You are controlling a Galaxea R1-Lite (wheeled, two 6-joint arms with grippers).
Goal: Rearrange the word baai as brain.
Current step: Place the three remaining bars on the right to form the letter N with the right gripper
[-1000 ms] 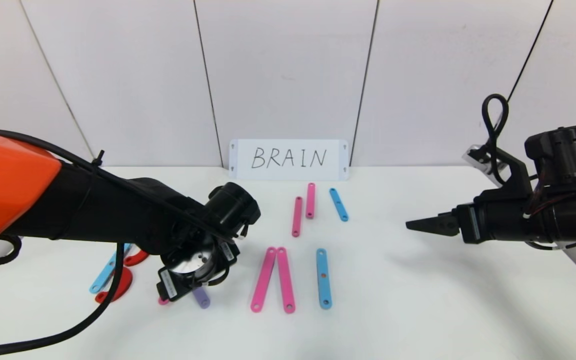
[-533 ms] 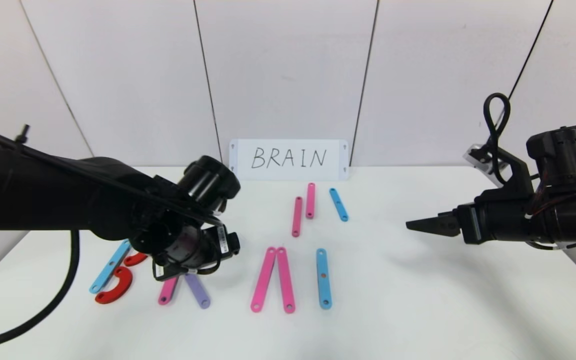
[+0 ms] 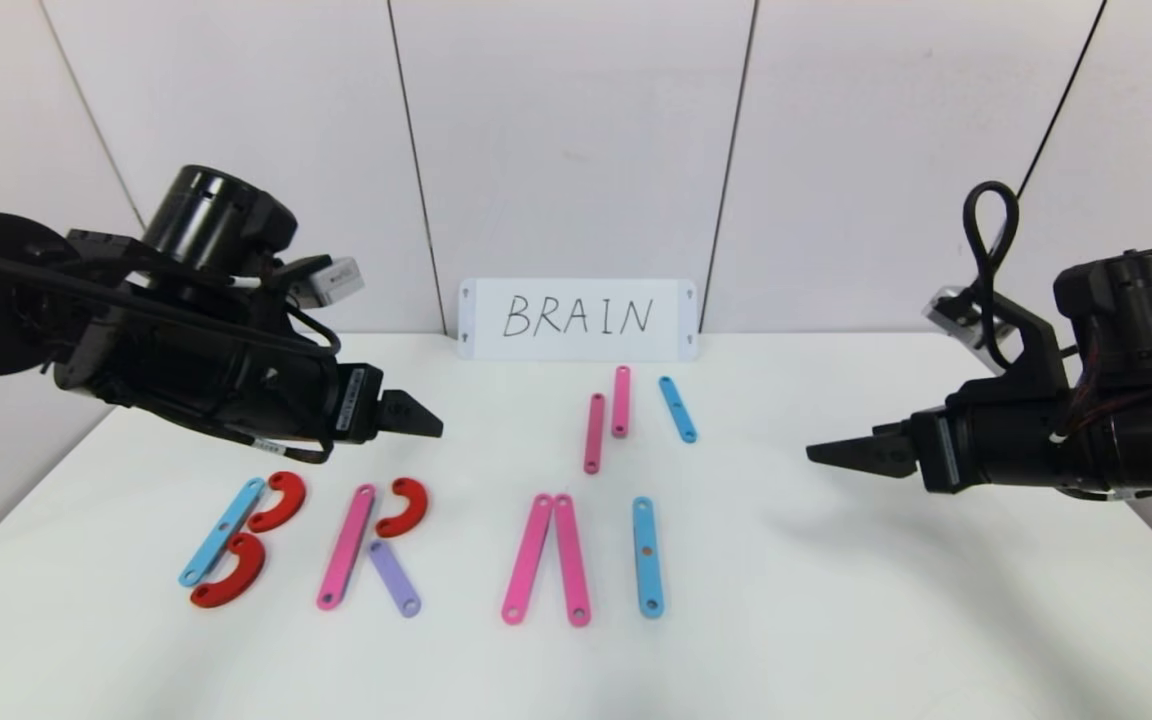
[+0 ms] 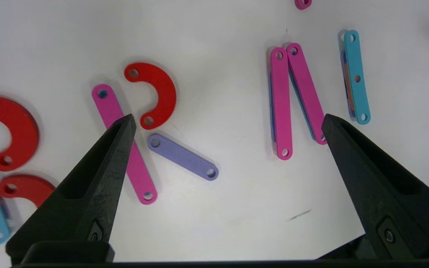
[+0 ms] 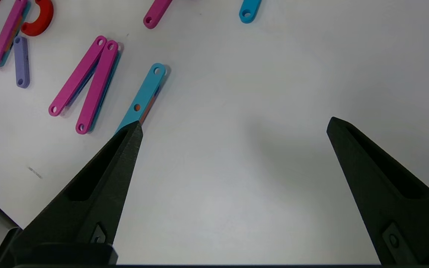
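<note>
Left gripper now lifted clear, jaws spread and empty, above the R's pink strip, uncovering red curve and purple strip. Right gripper unmoved, spread, empty, far right.

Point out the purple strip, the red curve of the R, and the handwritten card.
purple strip [image 3: 395, 579], head view, middle of the strip.
red curve of the R [image 3: 414, 504], head view, outer bend.
handwritten card [image 3: 577, 318], head view, centre, on the lettering.

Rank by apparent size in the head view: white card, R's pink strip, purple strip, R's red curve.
1. White card
2. Pink strip
3. Purple strip and red curve: about alike, not ranked.

The card stands farthest from the camera, so it is likely larger than it looks.
</note>
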